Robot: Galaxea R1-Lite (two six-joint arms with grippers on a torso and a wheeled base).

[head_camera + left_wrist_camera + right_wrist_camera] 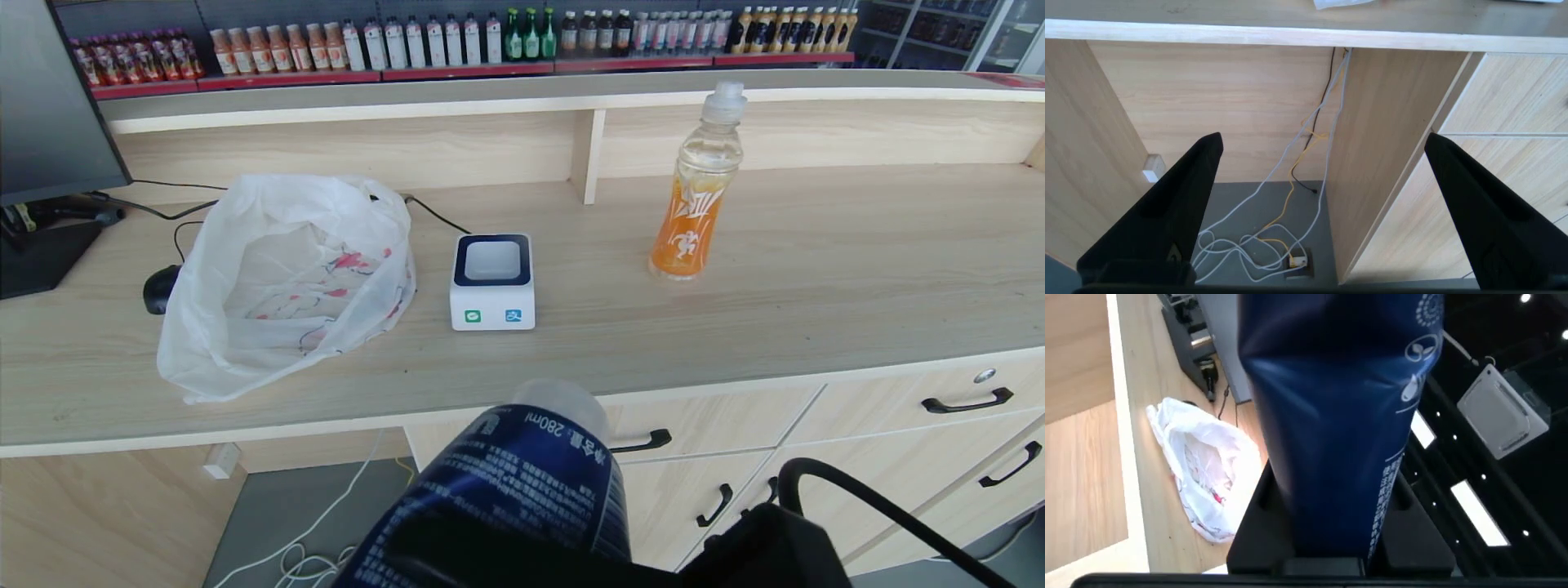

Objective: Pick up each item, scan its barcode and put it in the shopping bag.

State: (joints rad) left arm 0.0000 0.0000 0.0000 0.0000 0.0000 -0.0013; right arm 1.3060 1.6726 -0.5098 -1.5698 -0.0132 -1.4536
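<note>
Blue bottle in right end effector

A pale wooden counter runs across the middle of the frame, with a raised ledge behind it and an upright wooden divider at centre. A dark monitor fills the upper left corner. Below it, at the left, a black mouse lies on the counter, and a thin black cable trails nearby. Along the top edge a red-edged shelf carries rows of drinks bottles. At the lower right are drawers with black handles. White cords lie on the grey floor at the bottom.
</note>
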